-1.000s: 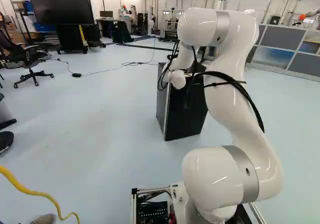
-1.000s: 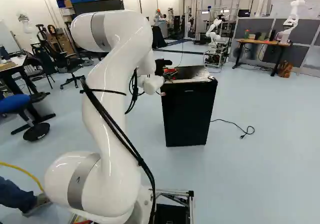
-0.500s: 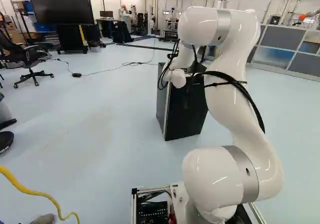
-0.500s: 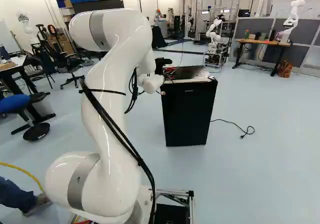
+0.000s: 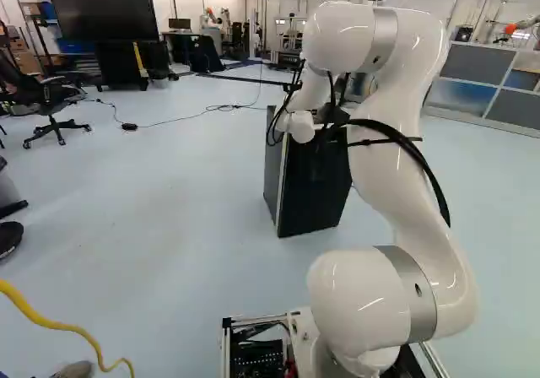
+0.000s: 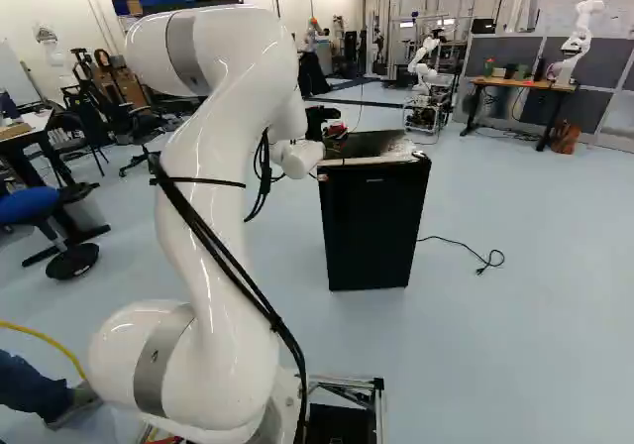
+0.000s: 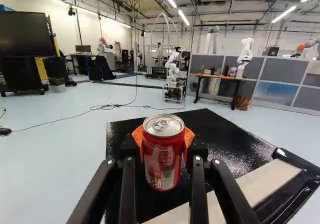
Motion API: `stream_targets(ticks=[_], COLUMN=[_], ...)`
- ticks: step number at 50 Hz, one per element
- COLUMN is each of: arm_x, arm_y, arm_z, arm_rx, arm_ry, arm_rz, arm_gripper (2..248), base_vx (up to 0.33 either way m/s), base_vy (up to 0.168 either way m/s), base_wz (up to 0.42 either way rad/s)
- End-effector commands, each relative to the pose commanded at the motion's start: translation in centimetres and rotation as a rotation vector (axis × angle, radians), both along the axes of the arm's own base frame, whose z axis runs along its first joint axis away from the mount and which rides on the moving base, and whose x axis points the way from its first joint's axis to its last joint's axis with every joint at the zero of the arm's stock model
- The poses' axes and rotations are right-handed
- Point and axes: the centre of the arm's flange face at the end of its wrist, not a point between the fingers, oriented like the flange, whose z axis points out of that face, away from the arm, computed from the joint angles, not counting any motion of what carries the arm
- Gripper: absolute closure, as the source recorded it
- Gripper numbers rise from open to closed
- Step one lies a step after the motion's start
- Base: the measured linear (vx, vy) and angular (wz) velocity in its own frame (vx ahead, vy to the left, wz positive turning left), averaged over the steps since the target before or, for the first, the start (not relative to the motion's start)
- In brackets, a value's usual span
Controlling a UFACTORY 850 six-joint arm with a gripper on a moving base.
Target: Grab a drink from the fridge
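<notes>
one red drink can (image 7: 163, 156) clamped in gripper (image 6: 329, 125), orange pads (image 7: 188, 135) either side; possibly above black mini fridge (image 6: 371, 226), middle of right base view.

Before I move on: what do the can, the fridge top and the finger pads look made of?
Can: thin metal, likely aluminium; bare silvery lid with pull tab, shiny red printed wall.
Fridge top: glossy black with pale speckles; painted metal or plastic, unclear which.
Pads: matte orange, probably rubber or flexible plastic.
</notes>
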Motion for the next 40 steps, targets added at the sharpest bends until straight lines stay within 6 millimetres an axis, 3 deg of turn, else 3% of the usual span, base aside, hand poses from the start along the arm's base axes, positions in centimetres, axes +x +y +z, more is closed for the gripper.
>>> stream_targets(ticks=[15, 40], arm_x=[0.0, -0.6], arm_y=[0.0, 0.2], arm_z=[1.6, 2.0], arm_rx=[-0.001, 0.001], arm_ry=[-0.026, -0.021], arm_rz=[0.000, 0.006], arm_gripper=[153, 153], base_vx=[0.000, 0.000], base_vy=[0.000, 0.000], base_wz=[0.000, 0.000])
